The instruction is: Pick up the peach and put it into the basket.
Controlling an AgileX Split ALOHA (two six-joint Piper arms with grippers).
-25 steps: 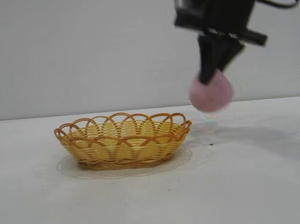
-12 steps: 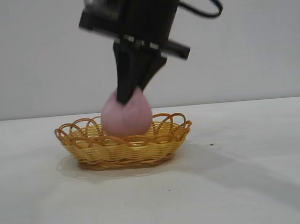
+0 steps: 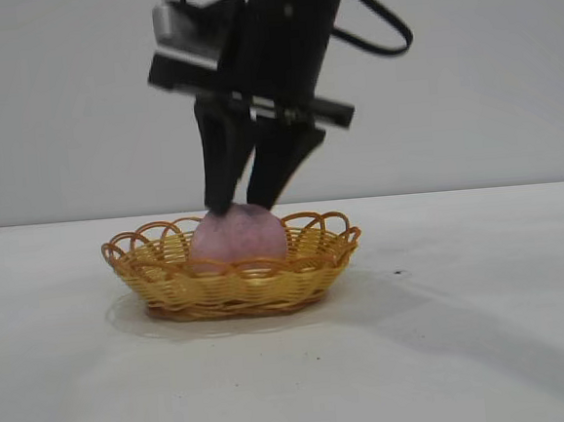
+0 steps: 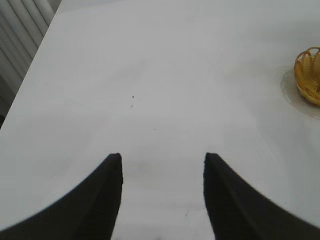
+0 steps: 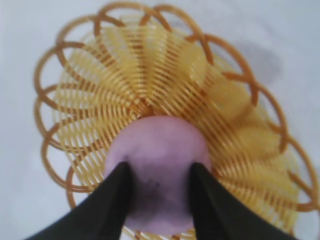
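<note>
The pink peach point(image 3: 237, 238) sits inside the yellow-orange woven basket point(image 3: 170, 278) on the white table, its top just above the rim. My right gripper point(image 3: 240, 206) hangs straight over it with the jaws spread apart, the fingertips point(image 3: 218, 204) at the peach's top. In the right wrist view the peach point(image 5: 157, 145) lies on the basket point(image 5: 165, 65) floor, between and below the two spread fingers of the right gripper point(image 5: 159, 167). My left gripper point(image 4: 163, 156) is open and empty over bare table, far from the basket point(image 4: 310, 75).
The white table point(image 3: 468, 333) stretches around the basket, with a few small dark specks point(image 3: 396, 272) on it. A plain grey wall stands behind. The table's far edge and a ribbed radiator point(image 4: 20, 30) show in the left wrist view.
The right gripper carried the peach left from beside the basket to over it and lowered it in. The fingers have spread and the peach now rests lower in the basket.
</note>
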